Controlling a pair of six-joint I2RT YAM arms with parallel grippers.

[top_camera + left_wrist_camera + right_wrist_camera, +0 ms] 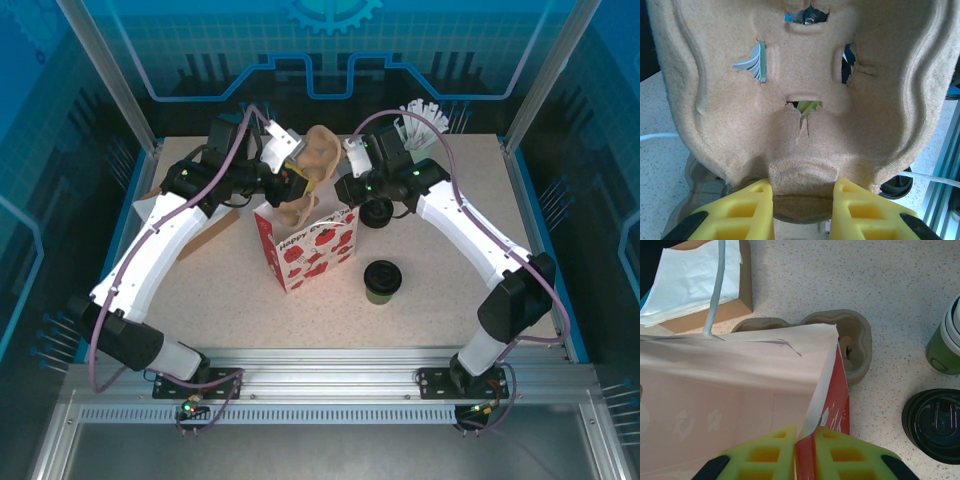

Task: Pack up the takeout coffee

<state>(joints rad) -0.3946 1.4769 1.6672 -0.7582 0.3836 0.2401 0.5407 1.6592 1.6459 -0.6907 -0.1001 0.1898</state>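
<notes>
Firmly, the left hand (pixel 802 189) is closed on one edge of a pulp cup carrier (pixel 740 130). The carrier hangs on edge over the paper bag (pixel 310 250), its lower end seemingly just inside the mouth. The right hand (pixel 805 437) pinches the bag's rim, fingers narrow on the paper, drawing the mouth wide. The bag stands near the middle of the bench (pixel 450 320). The takeout coffee (pixel 382 281) sits lidded and upright on the bench, apart from the bag, to its right and toward the near edge. To do this step well, I judge the right hand should hold the rim taut without tipping the bag. The left should lower the carrier edge-on, clear of the paper walls, then lay it flat at the bottom so the cup gets a level seat.
</notes>
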